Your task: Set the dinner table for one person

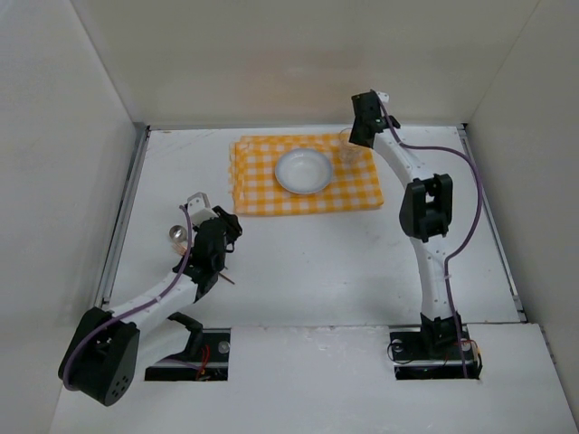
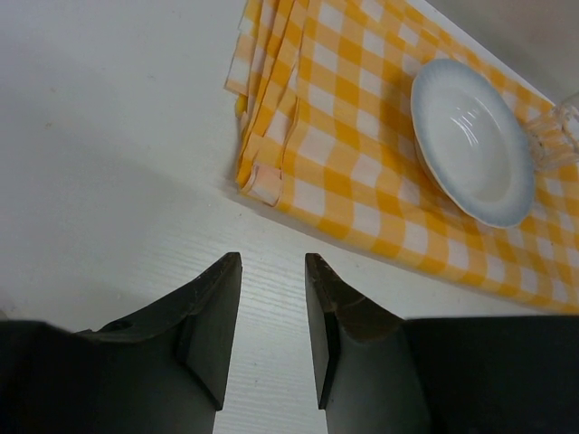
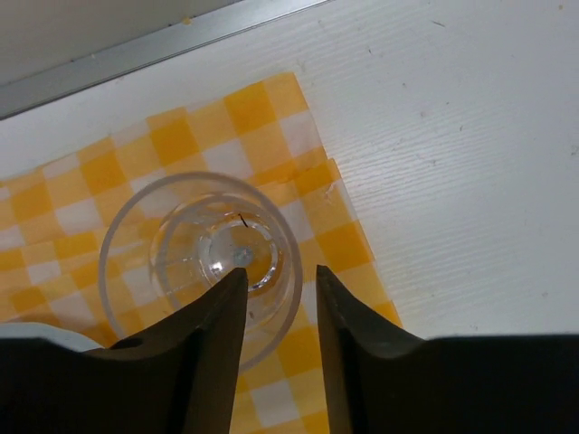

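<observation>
The white dinner table (image 1: 317, 262) carries an orange-and-white checked cloth (image 1: 271, 194) at the back middle. A white plate (image 1: 303, 171) sits on the cloth. A clear glass (image 3: 181, 235) stands upright near the cloth's right edge, and also shows in the top view (image 1: 347, 151). My right gripper (image 3: 280, 271) hovers over the glass, open, one finger above its mouth and the other outside the rim. My left gripper (image 2: 273, 262) is open and empty over bare table, short of the cloth's folded left edge (image 2: 262, 154). The plate (image 2: 470, 140) lies beyond it.
A small shiny metal object (image 1: 175, 237) lies on the table left of my left arm, partly hidden by it. White walls enclose the table on three sides. A metal strip (image 3: 163, 45) runs along the back edge, close behind the glass.
</observation>
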You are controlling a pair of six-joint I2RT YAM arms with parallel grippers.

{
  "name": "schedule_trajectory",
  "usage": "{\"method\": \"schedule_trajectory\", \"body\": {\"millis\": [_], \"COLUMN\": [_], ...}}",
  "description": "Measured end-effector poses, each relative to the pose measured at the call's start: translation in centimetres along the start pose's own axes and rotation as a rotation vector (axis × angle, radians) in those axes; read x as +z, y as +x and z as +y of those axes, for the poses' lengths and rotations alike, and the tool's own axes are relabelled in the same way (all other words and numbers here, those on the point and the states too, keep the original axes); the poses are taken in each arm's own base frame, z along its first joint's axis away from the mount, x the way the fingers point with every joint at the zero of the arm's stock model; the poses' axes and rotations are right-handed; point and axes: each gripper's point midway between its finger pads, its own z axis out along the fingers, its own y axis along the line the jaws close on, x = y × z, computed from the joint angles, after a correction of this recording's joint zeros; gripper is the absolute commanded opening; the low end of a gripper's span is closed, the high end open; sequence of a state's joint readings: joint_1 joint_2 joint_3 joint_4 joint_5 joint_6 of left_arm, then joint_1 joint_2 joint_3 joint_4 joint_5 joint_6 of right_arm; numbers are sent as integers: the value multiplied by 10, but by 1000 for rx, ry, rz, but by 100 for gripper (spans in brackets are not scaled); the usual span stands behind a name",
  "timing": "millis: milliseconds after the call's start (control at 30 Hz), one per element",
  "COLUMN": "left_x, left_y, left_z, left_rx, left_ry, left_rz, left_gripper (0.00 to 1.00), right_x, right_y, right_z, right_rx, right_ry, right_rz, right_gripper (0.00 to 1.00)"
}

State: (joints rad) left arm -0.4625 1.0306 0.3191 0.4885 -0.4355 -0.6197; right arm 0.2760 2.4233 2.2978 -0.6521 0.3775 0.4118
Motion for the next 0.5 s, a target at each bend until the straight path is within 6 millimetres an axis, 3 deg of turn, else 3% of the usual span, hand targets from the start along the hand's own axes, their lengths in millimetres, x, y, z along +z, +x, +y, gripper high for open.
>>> {"method": "schedule_trajectory", "body": {"millis": [267,400,500], "left_x": [-8,-15,-24], "left_y": [-14,-24,-36], "left_z": [10,24,32], "left_rx": [1,9,14], "left_ry": [-46,-104,-150], "left_rz": [-46,-71,-90], "left_gripper": [36,37,35], "right_x": [-12,-52,-104], "right_y": [-8,-23,-41], "right_z": [0,-6,-10], "right_rx": [7,22,47], "right_ry": [-16,-53,-114], "right_rz": [-15,-46,-113], "right_gripper": [57,62,59]}}
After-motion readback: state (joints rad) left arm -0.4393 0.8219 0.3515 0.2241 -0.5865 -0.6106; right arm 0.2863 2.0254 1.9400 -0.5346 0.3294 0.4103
